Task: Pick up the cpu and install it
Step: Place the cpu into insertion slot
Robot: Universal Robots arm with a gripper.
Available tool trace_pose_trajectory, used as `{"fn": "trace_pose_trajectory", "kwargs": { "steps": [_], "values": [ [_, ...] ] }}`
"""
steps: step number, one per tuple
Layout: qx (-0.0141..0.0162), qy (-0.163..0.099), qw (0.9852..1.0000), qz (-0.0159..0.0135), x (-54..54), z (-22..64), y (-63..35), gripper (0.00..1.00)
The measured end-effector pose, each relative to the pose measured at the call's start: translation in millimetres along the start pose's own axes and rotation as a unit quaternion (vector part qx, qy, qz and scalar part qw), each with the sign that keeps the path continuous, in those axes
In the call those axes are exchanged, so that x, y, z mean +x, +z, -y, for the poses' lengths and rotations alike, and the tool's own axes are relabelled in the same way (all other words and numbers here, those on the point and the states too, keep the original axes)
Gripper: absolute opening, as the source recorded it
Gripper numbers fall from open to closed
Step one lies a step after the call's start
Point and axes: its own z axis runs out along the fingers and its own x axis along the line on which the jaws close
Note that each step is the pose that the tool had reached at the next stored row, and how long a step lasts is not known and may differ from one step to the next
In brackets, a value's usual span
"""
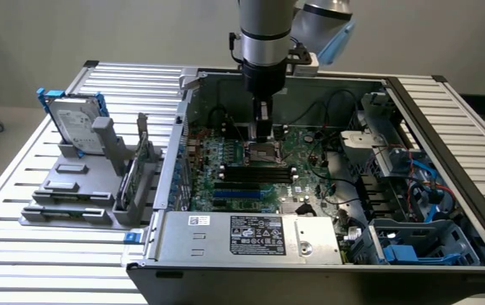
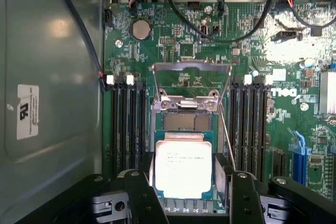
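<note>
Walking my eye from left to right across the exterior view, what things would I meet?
Hard drive with blue brackets → upright card in the grey rack → pincer, holding the cpu over the motherboard → blue plastic tray.

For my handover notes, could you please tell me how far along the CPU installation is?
Done: the cpu is picked up, gripped in the hand inside the case. Under way: it hangs over the socket, whose frame stands flipped open. Left: the cpu is not yet seated and the frame not closed.
</note>
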Motion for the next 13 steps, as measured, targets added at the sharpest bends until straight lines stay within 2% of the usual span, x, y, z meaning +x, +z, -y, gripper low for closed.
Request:
{"fn": "trace_pose_trajectory", "kwargs": {
  "steps": [3, 6, 8, 13],
  "values": [
    [-0.0069, 0.000, 1.0000, 0.0002, -0.4, 1.4, 2.9, 0.55],
    [-0.0109, -0.001, 0.9999, 0.0002, -2.2, 1.9, 5.0, 0.55],
    [-0.0121, -0.001, 0.9999, 0.0001, -3.2, 2.1, 6.5, 0.55],
    [-0.0123, -0.001, 0.9999, 0.0001, -3.2, 2.2, 7.7, 0.55]
  ]
}}
